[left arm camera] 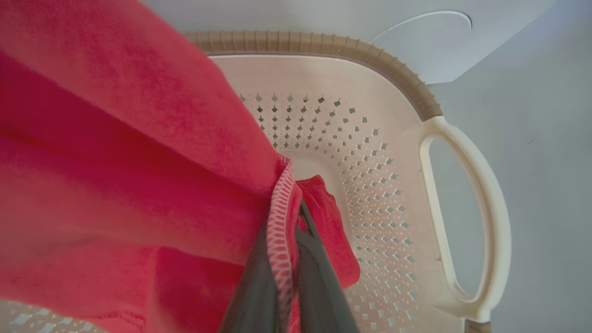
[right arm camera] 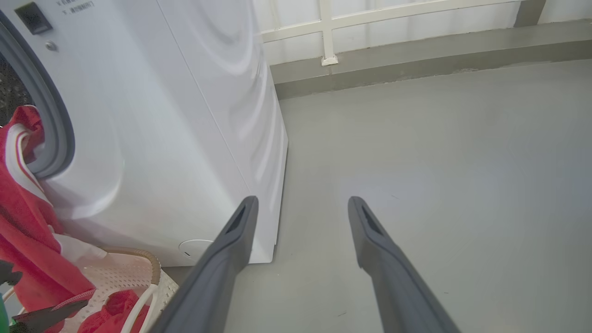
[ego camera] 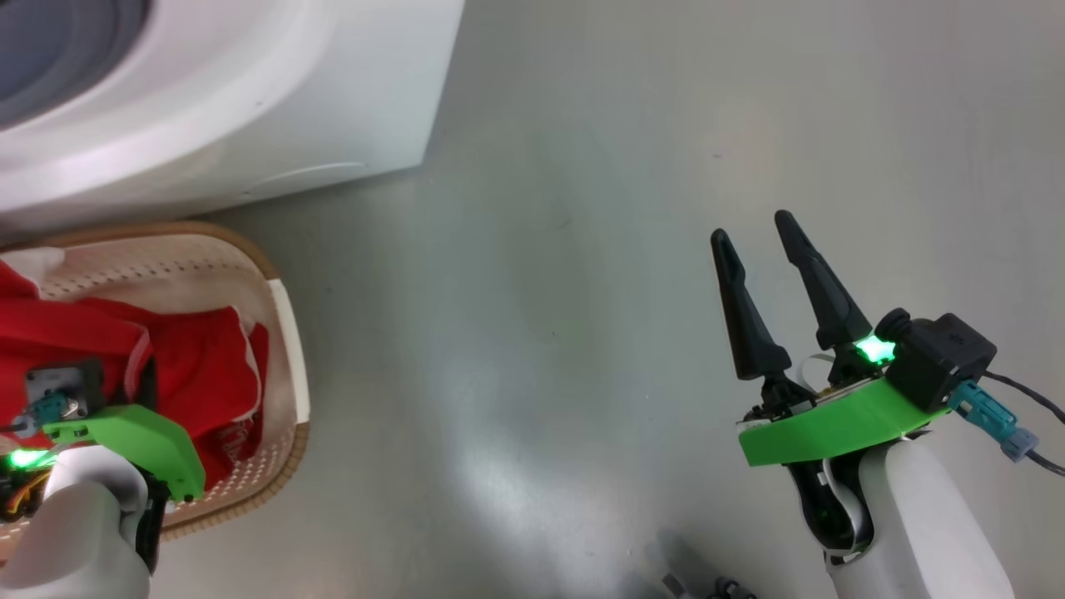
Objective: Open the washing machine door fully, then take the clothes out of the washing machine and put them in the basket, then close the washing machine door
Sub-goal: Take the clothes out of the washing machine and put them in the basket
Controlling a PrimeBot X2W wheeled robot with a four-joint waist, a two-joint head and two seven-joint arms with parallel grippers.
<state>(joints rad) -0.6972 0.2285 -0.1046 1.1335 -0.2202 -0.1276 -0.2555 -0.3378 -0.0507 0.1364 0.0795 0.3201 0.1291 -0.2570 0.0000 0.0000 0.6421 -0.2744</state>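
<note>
Left claw (left arm camera: 296, 217) is clamped on the red clothes (left arm camera: 138, 162), which trail from the washing machine (right arm camera: 162, 115) opening down into the basket (left arm camera: 481, 194) just beside it. Right claw (right arm camera: 301, 200) stands apart, holding nothing, above the grey floor (right arm camera: 439, 162).

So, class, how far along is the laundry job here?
Done: the washing machine has its mouth open. In hand: the left gripper is shut on the red clothes above the basket, one end trailing from the drum. Left: release, clear the drum, close the door. The right gripper hangs open.
</note>
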